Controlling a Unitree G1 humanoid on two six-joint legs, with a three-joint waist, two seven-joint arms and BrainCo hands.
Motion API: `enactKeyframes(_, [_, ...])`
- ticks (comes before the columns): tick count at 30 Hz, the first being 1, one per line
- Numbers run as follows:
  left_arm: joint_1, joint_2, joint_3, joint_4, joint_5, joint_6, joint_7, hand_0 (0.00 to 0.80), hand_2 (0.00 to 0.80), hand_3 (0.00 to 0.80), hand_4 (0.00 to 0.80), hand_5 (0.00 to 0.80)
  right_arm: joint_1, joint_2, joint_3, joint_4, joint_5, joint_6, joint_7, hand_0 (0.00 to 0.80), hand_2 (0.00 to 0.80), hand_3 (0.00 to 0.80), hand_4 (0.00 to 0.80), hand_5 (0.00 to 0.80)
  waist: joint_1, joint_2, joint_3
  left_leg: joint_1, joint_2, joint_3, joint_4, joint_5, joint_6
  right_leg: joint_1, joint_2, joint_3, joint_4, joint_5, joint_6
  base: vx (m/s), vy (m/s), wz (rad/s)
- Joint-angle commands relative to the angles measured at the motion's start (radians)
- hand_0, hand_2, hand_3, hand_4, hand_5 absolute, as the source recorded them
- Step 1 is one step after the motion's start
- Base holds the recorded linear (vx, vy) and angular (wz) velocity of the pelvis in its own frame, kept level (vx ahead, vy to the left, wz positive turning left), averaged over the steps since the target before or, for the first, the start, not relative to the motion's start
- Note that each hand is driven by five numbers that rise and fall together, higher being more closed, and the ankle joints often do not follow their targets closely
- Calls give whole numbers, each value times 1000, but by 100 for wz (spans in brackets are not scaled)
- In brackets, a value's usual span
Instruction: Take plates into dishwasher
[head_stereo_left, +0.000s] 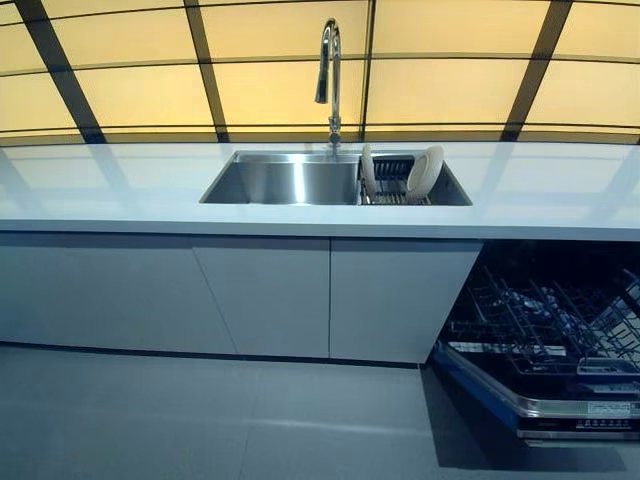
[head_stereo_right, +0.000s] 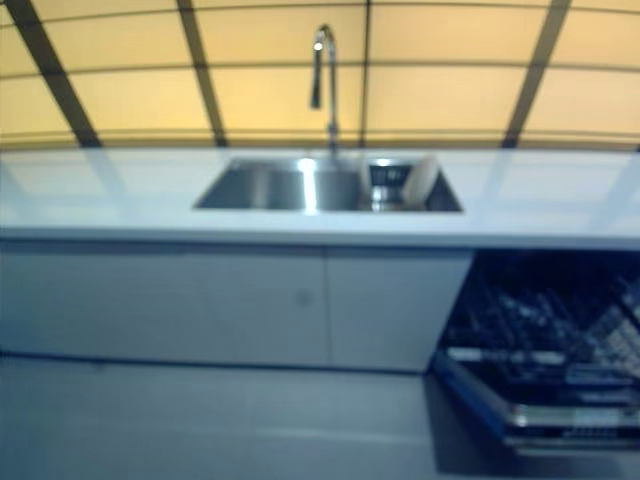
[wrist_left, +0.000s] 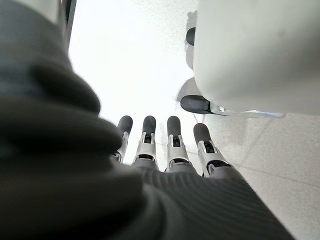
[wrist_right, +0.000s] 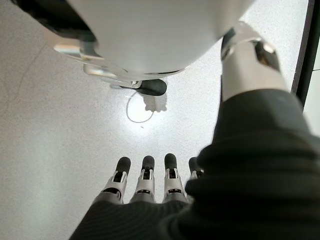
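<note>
Fingers of left hand (wrist_left: 170, 150) hang straight & relaxed toward the floor, holding nothing; same for right hand (wrist_right: 145, 180), fingers loose, empty. Neither hand shows in the head views, so both are low & well apart from the work. Plates (head_stereo_left: 424, 172) stand on edge in a wire rack (head_stereo_left: 392, 180) at the right end of the sink (head_stereo_left: 280, 180), right of the faucet (head_stereo_left: 328, 70). Dishwasher (head_stereo_left: 560, 360) sits open to the right, racks pulled out. Judgement: plates look stiff, glazed, prob. slick & breakable, moderate wt. Best hold is a pinch on the top rim, thumb on one face & fingers on the other, then lift straight up out of the rack.
</note>
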Motion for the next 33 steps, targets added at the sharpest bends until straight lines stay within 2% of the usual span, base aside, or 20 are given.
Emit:
enactKeyframes(1, [-51,-45,-20,57,2,-21,20,0,0,0,0,0,-72,48,24,48,25,7,-1,0,0,0,0,0,23,-31,23,25,-121,71,4,-74,144,25,23,52,2,-25,24,81,-73,7])
enactKeyframes(6, [-53,-36,-12,57,-12,-17,43,0,0,0,0,0,-70,49,32,41,36,4,-2,0,0,0,0,0,22,-36,32,41,-116,71,4,-65,149,16,32,60,53,-59,6,51,-101,1])
enactKeyframes(8, [-66,-31,1,52,-26,-20,60,0,0,0,0,0,-82,36,33,38,41,17,1,0,0,0,0,0,22,-55,59,-17,-105,91,181,-122,143,0,29,67,113,-93,-22,29,-180,1])
enactKeyframes(9, [-72,-30,9,47,-34,-37,70,0,0,0,0,0,-83,26,34,34,46,26,2,0,0,0,0,0,22,-66,79,-87,-97,110,344,-131,131,-1,28,69,128,-101,-40,1,-177,13])
enactKeyframes(10, [-75,-32,15,43,-47,-55,78,0,0,0,0,0,-80,19,38,29,47,29,5,0,0,0,0,0,24,-68,97,-171,-90,110,513,-114,121,-4,33,66,140,-104,-55,-19,-146,23])
enactKeyframes(11, [-75,-33,17,42,-51,-62,78,0,0,0,0,0,-79,16,38,27,45,29,7,0,0,0,0,0,24,-66,103,-207,-86,109,570,-101,116,-7,38,64,146,-104,-60,-66,-136,61])
enactKeyframes(12, [-74,-41,33,36,-86,-82,85,0,0,0,0,0,-75,3,39,22,22,39,20,0,0,0,0,0,27,-53,136,-343,-76,97,715,-5,86,-17,57,65,168,-99,-80,-45,-61,68])
enactKeyframes(14, [-66,-48,54,38,-119,-89,92,0,0,0,0,0,-73,0,37,38,19,31,10,0,0,0,0,0,29,-39,157,-366,-99,97,551,80,50,-9,57,69,163,-82,-65,75,17,36])
enactKeyframes(15, [-52,-50,61,41,-135,-87,93,0,0,0,0,0,-74,1,29,49,14,22,9,0,0,0,0,0,29,-34,167,-328,-100,95,355,144,33,5,57,72,160,-79,-55,190,60,-12])
enactKeyframes(16, [-45,-50,62,44,-142,-87,94,0,0,0,0,0,-76,2,26,55,9,18,12,0,0,0,0,0,28,-28,169,-305,-102,72,207,175,32,10,60,72,161,-80,-51,291,112,-23])
enactKeyframes(17, [-29,-53,62,51,-152,-92,93,0,0,0,0,0,-81,6,23,65,4,10,15,0,0,0,0,0,32,-14,168,-288,-113,-20,4,193,39,15,76,88,164,-81,-45,291,160,-13])
enactKeyframes(18, [-21,-60,68,52,-170,-84,101,0,0,0,0,0,-85,4,21,69,26,9,20,0,0,0,0,0,35,-6,163,-321,-136,-81,4,157,43,10,89,116,171,-80,-42,332,192,-3])
enactKeyframes(19, [-23,-65,72,54,-187,-77,112,0,0,0,0,0,-91,2,14,73,45,5,18,0,0,0,0,0,40,-4,162,-309,-139,-77,4,159,49,14,92,138,177,-95,-43,285,186,2])
enactKeyframes(21, [-29,-73,88,70,-212,-64,124,0,0,0,0,0,-109,-4,-3,86,21,-4,1,0,0,0,0,0,41,4,160,-287,-136,-43,4,141,64,10,83,143,243,-152,-42,332,190,-37])
enactKeyframes(23, [-22,-58,101,82,-204,-65,105,0,0,0,0,0,-102,0,-8,86,-11,-8,6,0,0,0,0,0,42,-9,158,-281,-152,-49,70,110,77,36,61,145,281,-190,-28,377,127,-71])
enactKeyframes(24, [-13,-48,104,81,-188,-67,97,0,0,0,0,0,-91,3,-12,82,-52,-15,14,0,0,0,0,0,45,-21,154,-269,-152,-30,91,90,82,63,46,133,274,-197,-21,381,47,-48])
enactKeyframes(28, [-12,-12,83,74,-108,-60,75,0,0,0,0,0,-55,14,5,56,-82,-37,3,0,0,0,0,0,49,-48,135,-276,-140,6,129,56,91,103,26,102,234,-197,-19,261,-41,-24])
enactKeyframes(33, [-67,-21,32,66,-121,-51,66,0,0,0,0,0,-71,24,44,69,-30,-28,-21,0,0,0,0,0,54,-46,116,-332,-133,5,88,92,86,96,35,116,131,-168,-19,60,-66,-2])
